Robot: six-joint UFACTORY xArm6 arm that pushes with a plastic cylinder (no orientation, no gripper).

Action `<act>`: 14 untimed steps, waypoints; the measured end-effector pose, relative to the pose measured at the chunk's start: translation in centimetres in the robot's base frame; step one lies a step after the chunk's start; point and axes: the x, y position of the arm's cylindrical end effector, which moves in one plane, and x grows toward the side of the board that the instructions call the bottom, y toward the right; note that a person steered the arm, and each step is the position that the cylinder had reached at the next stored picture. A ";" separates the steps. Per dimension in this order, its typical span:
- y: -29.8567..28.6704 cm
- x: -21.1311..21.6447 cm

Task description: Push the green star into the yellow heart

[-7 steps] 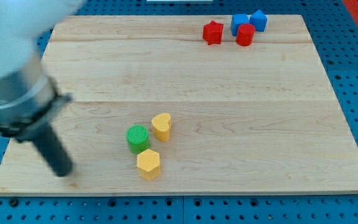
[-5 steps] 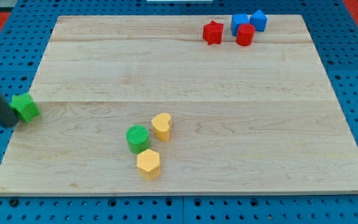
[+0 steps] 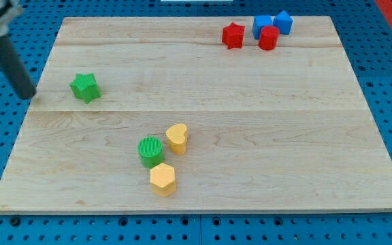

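Note:
The green star (image 3: 85, 88) lies on the wooden board (image 3: 250, 136) at the view's left. The yellow heart (image 3: 177, 137) stands near the board's lower middle, well to the right of and below the star. My tip (image 3: 26, 95) is at the board's left edge, left of the green star with a gap between them. The rod rises from it toward the view's top left.
A green cylinder (image 3: 150, 151) touches the yellow heart's lower left side. A yellow hexagon (image 3: 162, 179) sits just below them. A red star (image 3: 233, 35), a red cylinder (image 3: 269, 38) and two blue blocks (image 3: 272, 24) cluster at the view's top right.
The green star has moved right and toward the view's top, from the board's left edge onto the board. My tip has moved toward the view's top and a little right, staying left of the star.

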 end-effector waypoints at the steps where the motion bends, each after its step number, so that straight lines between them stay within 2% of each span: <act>1: 4.8 -2.5; 2: 10.0 -0.5; 3: 16.2 4.8; 4: 17.9 2.2; 5: 12.8 -0.6; 6: 13.2 -5.2; 7: 18.7 -2.4; 8: 21.5 5.0; 9: 24.7 7.0; 10: 21.6 2.2; 11: 28.5 0.1; 12: 30.8 3.8; 13: 30.4 9.4; 14: 32.7 7.1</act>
